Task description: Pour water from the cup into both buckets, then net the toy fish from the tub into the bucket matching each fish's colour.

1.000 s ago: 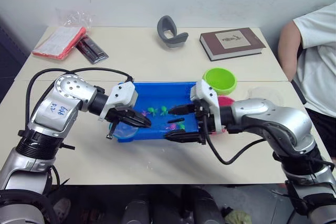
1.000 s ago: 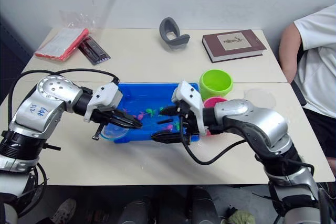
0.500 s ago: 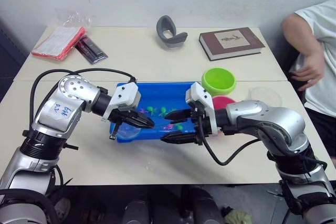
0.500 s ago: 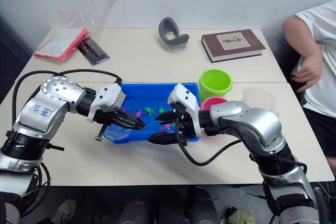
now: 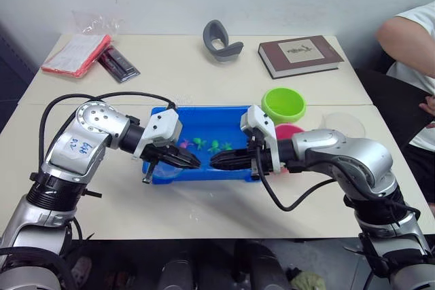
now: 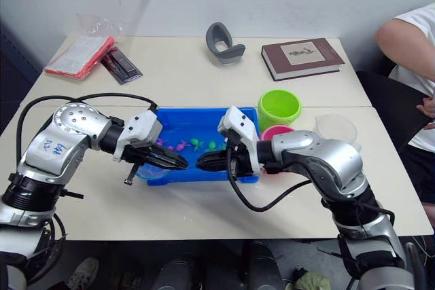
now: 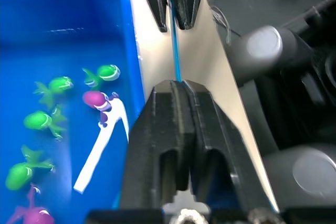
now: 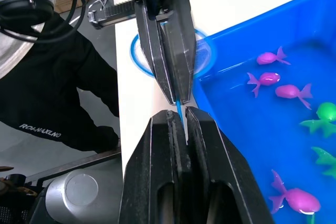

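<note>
Grippers meet tip to tip over the near rim of the shallow bright blue plastic tub: the left gripper comes in from 9 o'clock, the right gripper from 3 o'clock. Both have their black fingers pressed together on the thin handle of the net, which runs as a blue line between them in the wrist views. The net's round blue-rimmed hoop lies at the tub's near-left corner, largely hidden under the left gripper. Tiny green and pink toy fish sit in the tub just beyond the fingers; a white streak of reflected light lies among them. At 2 o'clock from the tub, the small pink plastic bucket is mostly covered by the right arm, with the lime green bucket just beyond it and the clear plastic cup to its right. Blue writing on the left arm's joint is unreadable. Farther back lies a brown hardcover book; its cover label cannot be read.
</note>
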